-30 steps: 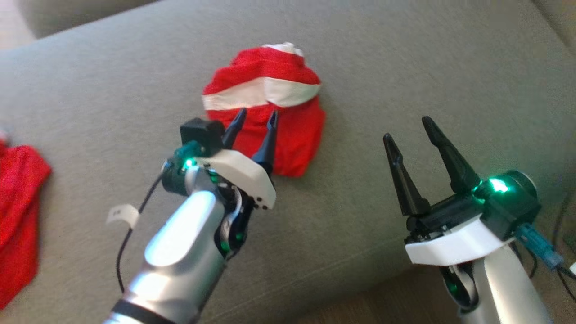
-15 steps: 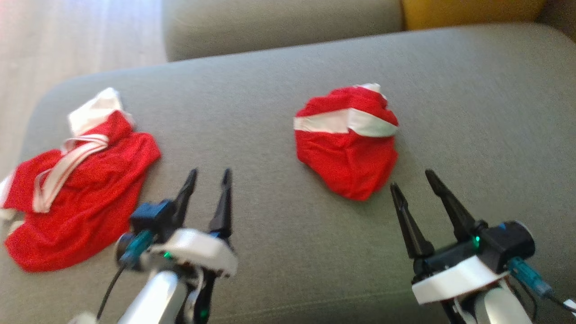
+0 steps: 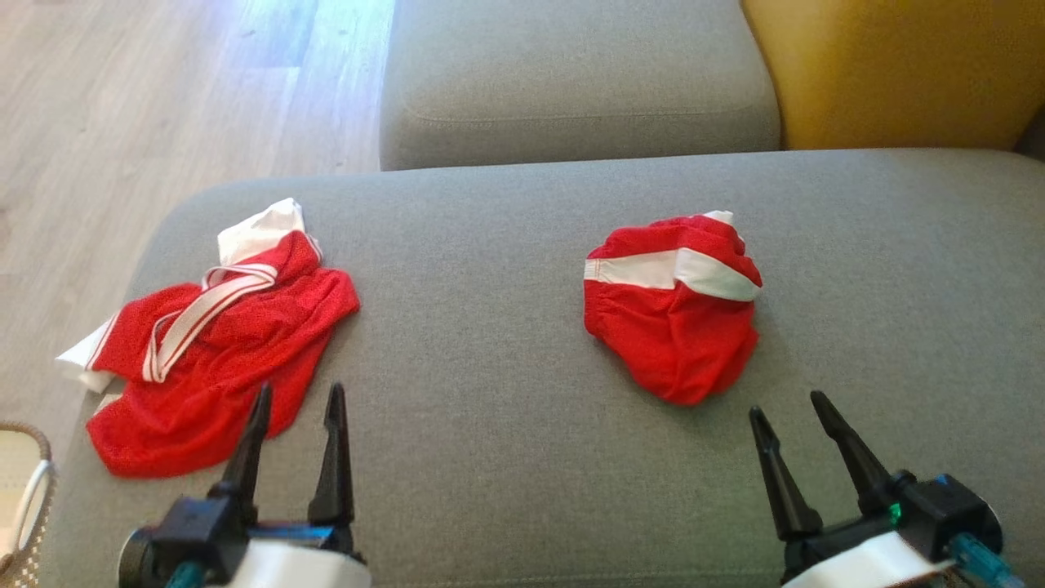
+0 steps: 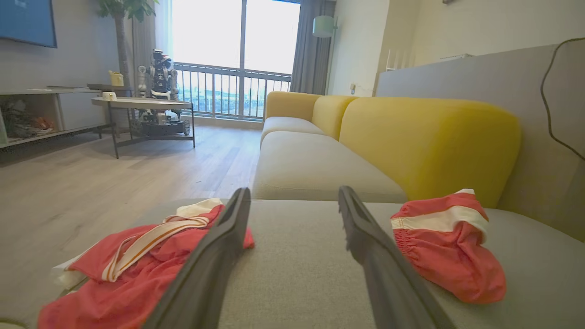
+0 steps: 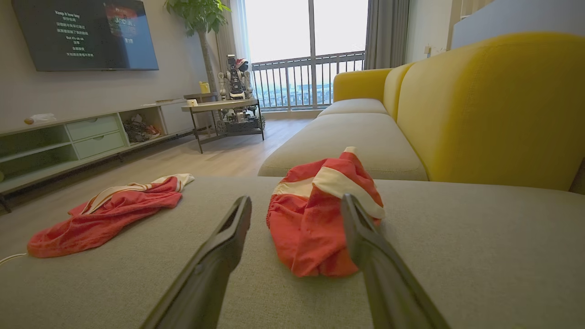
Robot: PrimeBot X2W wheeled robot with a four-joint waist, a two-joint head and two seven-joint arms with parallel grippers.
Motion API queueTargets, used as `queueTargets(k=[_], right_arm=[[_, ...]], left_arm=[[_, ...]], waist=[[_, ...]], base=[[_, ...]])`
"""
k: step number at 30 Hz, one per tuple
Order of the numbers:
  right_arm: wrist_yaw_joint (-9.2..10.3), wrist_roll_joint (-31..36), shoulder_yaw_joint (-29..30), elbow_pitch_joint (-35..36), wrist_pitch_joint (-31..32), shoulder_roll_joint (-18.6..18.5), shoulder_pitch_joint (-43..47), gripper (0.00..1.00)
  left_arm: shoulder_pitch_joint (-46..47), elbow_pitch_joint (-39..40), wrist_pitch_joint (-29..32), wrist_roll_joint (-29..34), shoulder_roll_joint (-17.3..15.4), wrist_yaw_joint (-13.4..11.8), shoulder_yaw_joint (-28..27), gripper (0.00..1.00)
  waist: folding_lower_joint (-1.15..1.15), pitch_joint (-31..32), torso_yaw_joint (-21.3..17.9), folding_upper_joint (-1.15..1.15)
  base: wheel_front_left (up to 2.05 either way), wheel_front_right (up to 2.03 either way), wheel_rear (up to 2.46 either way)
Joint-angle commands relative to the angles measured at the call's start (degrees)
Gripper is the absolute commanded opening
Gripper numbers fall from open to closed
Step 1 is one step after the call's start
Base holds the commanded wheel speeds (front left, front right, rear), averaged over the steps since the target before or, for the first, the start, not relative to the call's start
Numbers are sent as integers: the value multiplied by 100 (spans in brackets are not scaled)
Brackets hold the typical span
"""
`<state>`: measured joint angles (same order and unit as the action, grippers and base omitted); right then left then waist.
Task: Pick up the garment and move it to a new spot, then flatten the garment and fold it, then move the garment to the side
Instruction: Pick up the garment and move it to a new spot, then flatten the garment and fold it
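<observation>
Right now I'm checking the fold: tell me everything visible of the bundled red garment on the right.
The bundled red garment is a compact rounded lump of thin red fabric with a white band across its upper part. It rests on the grey cushion, just beyond the open right hand, untouched.

I see grey cushion (image 3: 490, 392), wide, flat top. Right of middle on it: red bundle (image 3: 673, 327), white band across upper part. Near left edge: red garment (image 3: 220, 351), crumpled, white straps on top, white corner overhanging edge. Two well apart.
</observation>
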<state>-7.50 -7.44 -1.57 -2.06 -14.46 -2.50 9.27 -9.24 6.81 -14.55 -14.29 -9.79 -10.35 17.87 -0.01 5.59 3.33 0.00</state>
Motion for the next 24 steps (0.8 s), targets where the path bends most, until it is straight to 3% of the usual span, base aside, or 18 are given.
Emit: queueTargets(k=[1,14,24], right_arm=[[1,-29,-106,214,-54,-38,-151,100],[1,76,-201,260,-54,-38,-101,100],[1,120,-237,202,-54,-38,-105,100]], left_arm=[[148,250,-44,41,62,58,-318,100],[-339,-88,-44,766,467,694,-1024,100],[-371,-251,-44,915,600,898,-1227,100]], waist=[[1,15,17,0],[1,-61,9,0],[1,-16,1,0]], base=[[0,0,0],[0,0,0],[0,0,0]])
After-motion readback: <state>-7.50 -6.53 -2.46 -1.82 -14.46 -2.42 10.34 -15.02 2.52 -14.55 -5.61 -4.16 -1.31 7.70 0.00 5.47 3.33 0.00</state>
